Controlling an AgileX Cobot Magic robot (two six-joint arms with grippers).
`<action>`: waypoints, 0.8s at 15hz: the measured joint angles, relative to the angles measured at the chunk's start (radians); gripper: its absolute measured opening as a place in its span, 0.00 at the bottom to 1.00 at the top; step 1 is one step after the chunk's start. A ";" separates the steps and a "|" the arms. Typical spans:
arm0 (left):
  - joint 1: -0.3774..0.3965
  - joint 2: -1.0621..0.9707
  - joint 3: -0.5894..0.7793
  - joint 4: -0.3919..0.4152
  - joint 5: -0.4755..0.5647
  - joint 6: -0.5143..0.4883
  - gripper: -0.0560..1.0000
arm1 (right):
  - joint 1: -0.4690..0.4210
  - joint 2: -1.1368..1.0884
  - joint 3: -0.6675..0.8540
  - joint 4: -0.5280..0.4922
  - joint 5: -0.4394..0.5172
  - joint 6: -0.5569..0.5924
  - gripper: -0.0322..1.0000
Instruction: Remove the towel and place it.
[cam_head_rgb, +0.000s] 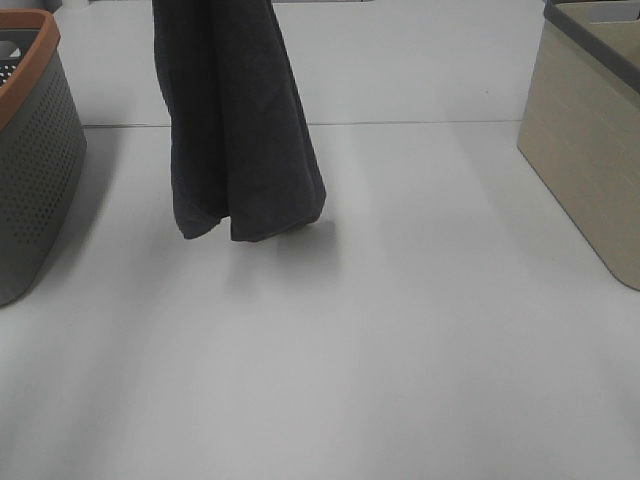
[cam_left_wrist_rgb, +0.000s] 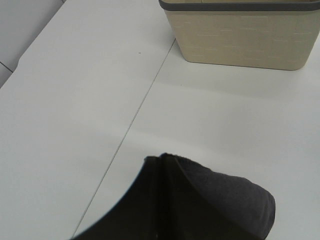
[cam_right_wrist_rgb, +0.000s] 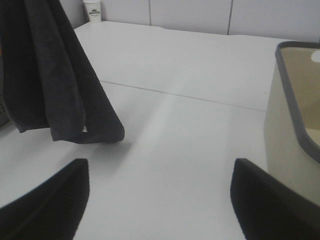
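The grey perforated basket with an orange rim (cam_head_rgb: 30, 170) stands farthest from the beige woven-pattern plastic basket with a dark grey rim (cam_head_rgb: 590, 150). Between them, well apart from the beige basket, the dark charcoal-grey terry towel (cam_head_rgb: 240, 130) hangs in long folds, its top out of view, evidently pinched in the clenched left gripper. The right gripper (cam_right_wrist_rgb: 157, 200) hovers near the beige basket, jaws spread and empty; if the towel goes there, lift until its hem clears that rim before carrying across.

Table (cam_head_rgb: 400, 350): grey basket (cam_head_rgb: 30, 170), beige basket (cam_head_rgb: 590, 160).
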 joint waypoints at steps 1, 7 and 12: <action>0.000 0.000 0.000 -0.002 0.001 0.001 0.05 | 0.000 0.070 0.000 0.088 -0.044 -0.110 0.77; 0.000 0.001 0.000 -0.028 0.001 0.001 0.05 | 0.000 0.636 0.000 0.968 -0.073 -1.162 0.69; 0.000 0.001 0.000 -0.028 0.001 0.001 0.05 | 0.000 1.021 -0.007 1.337 0.161 -1.761 0.66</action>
